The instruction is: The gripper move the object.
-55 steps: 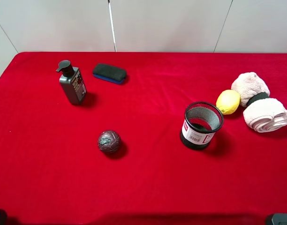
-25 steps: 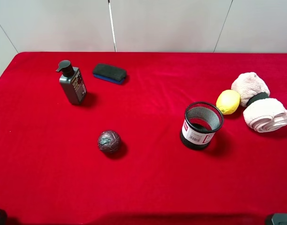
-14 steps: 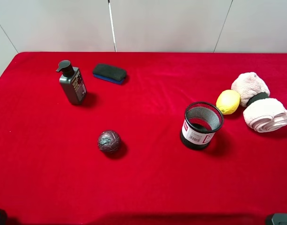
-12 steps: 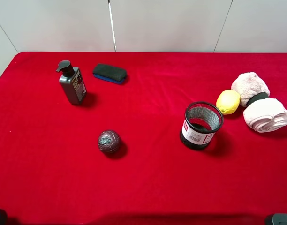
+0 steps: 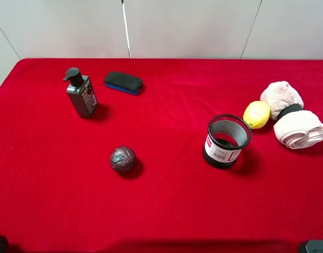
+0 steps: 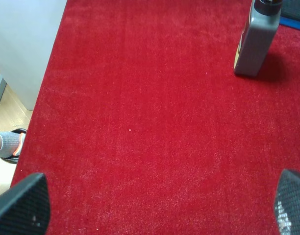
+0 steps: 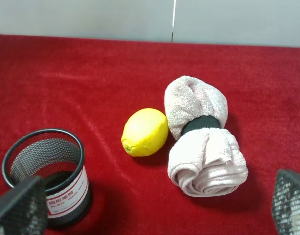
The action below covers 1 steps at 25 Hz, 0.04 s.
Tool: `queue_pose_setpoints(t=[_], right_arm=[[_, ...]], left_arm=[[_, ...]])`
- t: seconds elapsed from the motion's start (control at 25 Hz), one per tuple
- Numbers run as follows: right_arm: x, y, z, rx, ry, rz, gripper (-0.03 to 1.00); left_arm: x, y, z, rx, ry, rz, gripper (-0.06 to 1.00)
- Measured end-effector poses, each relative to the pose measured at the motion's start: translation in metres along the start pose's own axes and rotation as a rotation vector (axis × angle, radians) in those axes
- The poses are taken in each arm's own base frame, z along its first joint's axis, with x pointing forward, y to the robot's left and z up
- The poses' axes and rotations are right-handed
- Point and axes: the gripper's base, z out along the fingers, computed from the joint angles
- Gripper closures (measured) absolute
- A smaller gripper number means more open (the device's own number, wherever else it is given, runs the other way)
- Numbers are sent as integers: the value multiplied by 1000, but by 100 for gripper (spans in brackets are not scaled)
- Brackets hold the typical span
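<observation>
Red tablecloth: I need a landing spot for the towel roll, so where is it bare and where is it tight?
Bare: the wide stretch between the ball and the mesh cup, and the whole near strip. Crowded: the right side, where the lemon sits against the towel roll beside the cup.

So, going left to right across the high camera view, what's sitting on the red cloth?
Pump bottle → dark ball and, behind it, the eraser block, about level with it → mesh cup → lemon → pink towel roll, the furthest right.
</observation>
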Motion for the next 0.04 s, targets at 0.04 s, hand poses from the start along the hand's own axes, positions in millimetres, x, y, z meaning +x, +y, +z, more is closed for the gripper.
queue_pose_setpoints(t=[0.04], right_arm=[[0, 0, 0, 0, 0, 0, 27]], left_arm=[[0, 0, 0, 0, 0, 0, 5]])
